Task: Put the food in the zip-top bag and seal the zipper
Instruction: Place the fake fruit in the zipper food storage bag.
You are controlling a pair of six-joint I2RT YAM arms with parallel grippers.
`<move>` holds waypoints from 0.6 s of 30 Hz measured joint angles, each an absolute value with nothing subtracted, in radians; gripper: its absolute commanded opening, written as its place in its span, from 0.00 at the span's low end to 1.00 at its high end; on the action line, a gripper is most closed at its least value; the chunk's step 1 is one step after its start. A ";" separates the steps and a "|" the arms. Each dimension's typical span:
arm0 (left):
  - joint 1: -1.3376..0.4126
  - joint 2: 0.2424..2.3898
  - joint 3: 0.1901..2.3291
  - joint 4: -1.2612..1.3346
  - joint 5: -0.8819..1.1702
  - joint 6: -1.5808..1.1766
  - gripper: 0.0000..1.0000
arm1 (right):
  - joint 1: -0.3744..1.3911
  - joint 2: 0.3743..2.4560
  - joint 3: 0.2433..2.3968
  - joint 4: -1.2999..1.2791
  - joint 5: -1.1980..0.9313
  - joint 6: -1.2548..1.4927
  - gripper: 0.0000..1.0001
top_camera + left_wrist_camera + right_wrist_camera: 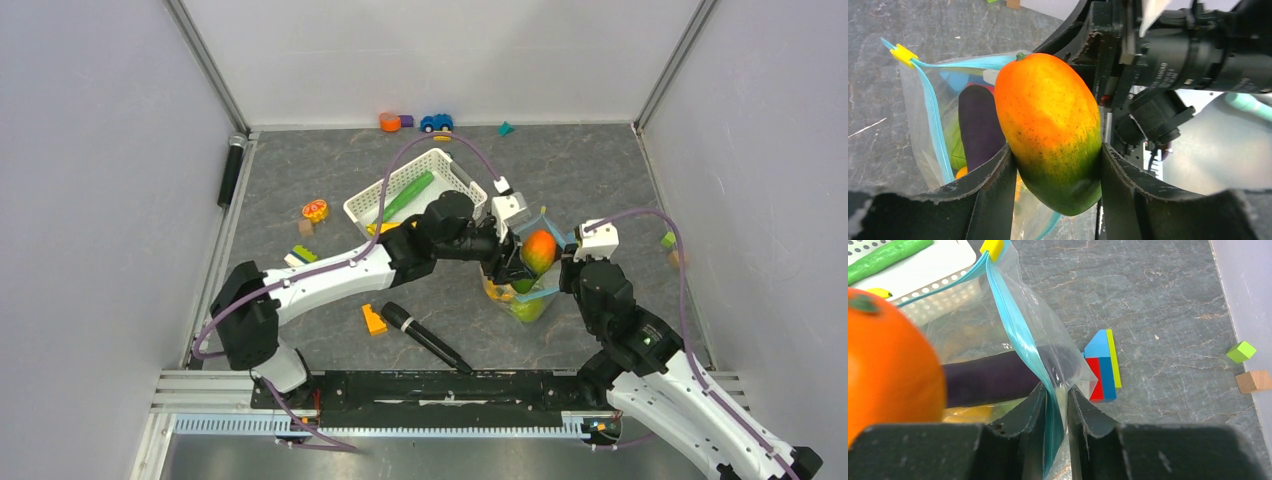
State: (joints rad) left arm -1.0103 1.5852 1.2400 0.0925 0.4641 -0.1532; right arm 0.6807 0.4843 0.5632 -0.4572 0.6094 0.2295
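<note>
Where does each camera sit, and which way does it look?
Top external: high behind the robot, looking down on the table; left arm and right arm show.
Left wrist: on the left arm, facing its fingers clamping the orange-green fruit.
Right wrist: on the right arm, facing its fingers pinching the zip-top bag.
Wrist views share fruit, bag.

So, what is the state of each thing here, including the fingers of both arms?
Zip-top bag: open, holding food.
Zipper: unsealed.
Mango: gripped, not yet inside the bag.
Eggplant: inside the bag.
Cucumber: lying in the basket.
Left fingers: shut on the mango.
Right fingers: shut on the bag's edge.
</note>
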 measured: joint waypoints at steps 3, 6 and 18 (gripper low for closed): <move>-1.025 1.623 1.288 0.044 0.390 -0.130 0.46 | 0.681 0.486 0.572 -0.457 0.601 0.229 0.26; -1.020 1.659 1.329 0.012 0.325 -0.120 0.46 | 0.681 0.485 0.574 -0.457 0.595 0.227 0.26; -1.016 1.748 1.395 -0.068 0.242 -0.080 1.00 | 0.681 0.492 0.623 -0.453 0.550 0.188 0.26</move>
State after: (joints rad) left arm -1.0164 1.7477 1.3952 -0.0677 0.2424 -0.0803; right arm 0.6807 0.4923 0.6231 -0.4530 0.5495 0.1883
